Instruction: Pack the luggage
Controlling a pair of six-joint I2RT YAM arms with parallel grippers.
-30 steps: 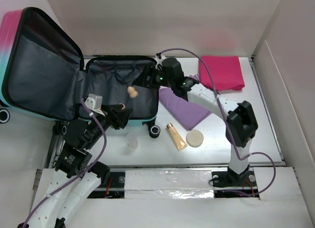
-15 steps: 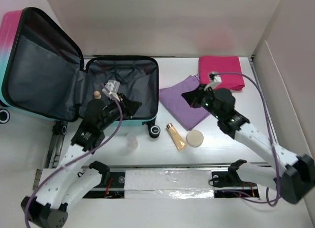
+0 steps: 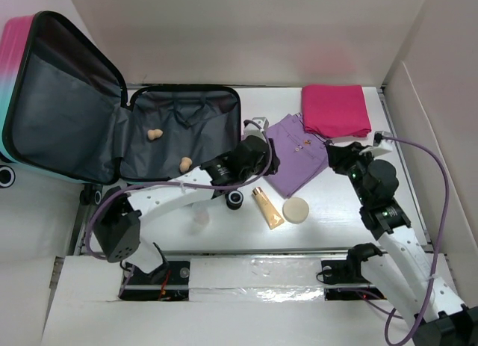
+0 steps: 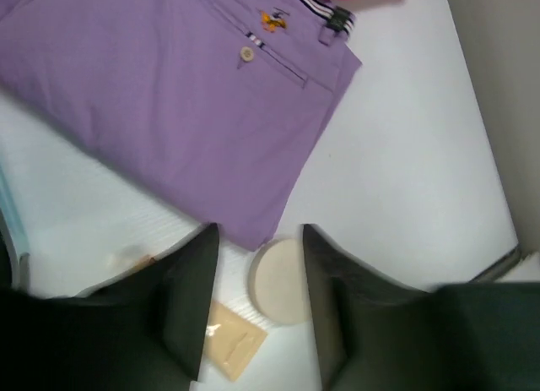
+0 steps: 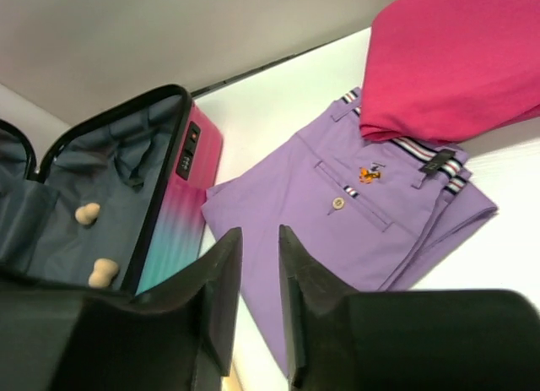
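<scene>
Left claw and right claw have swung over the purple shorts, mid-frame, both slightly spread, empty. Two sponges lie in the suitcase; shorts, pink cloth, tube and puff wait.

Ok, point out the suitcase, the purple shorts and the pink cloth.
suitcase [image 3: 63,118], top view, grey lining of the raised lid.
purple shorts [image 4: 143,104], left wrist view, fabric left of the pocket button.
pink cloth [image 3: 336,110], top view, its middle.

Left arm stretched right; left tool parted, empty; right tool narrowly parted, empty.
</scene>
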